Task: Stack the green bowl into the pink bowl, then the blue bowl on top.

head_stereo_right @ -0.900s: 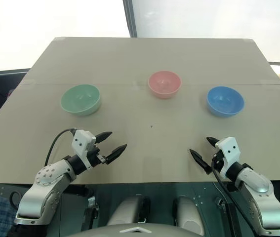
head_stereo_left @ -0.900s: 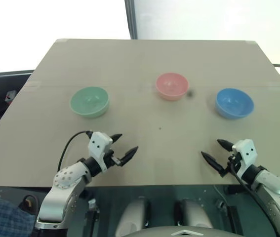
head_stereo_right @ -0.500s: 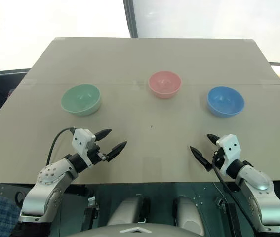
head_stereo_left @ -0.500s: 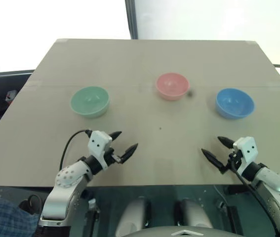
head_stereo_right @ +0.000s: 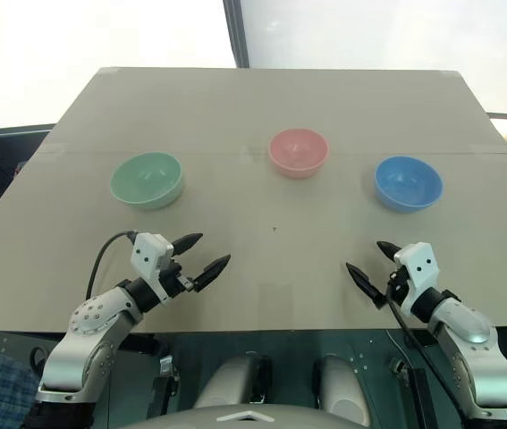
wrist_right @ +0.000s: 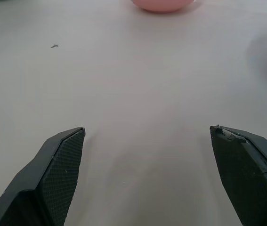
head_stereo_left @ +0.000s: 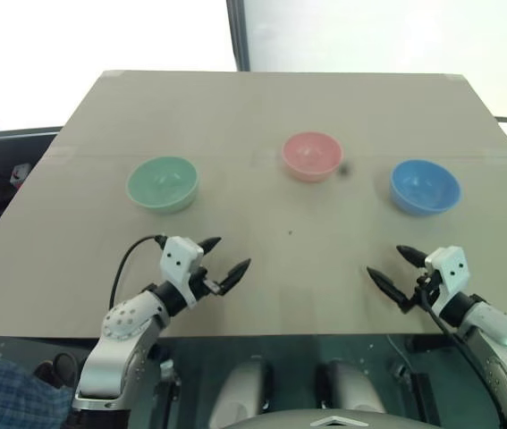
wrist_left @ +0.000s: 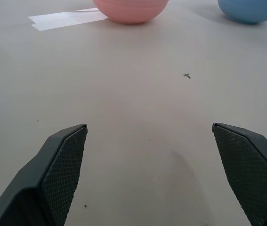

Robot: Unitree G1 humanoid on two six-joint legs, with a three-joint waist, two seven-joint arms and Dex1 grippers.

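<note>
I am holding my left claw (head_stereo_left: 220, 260) and right claw (head_stereo_left: 391, 270) spread wide and empty over the near edge of the counter (head_stereo_left: 262, 116). Beyond them, the green bowl (head_stereo_left: 162, 184) is sitting well left of the pink bowl (head_stereo_left: 311, 155), the blue bowl (head_stereo_left: 425, 187) well right. I am expecting smooth rims to slip, or a nudge to be shoving the pink bowl away.

Bare table (head_stereo_left: 271, 268) lies open between the near edge and the row of bowls. The green bowl (head_stereo_left: 163, 184), pink bowl (head_stereo_left: 311, 155) and blue bowl (head_stereo_left: 425, 187) stand well apart, with wide gaps between them.
</note>
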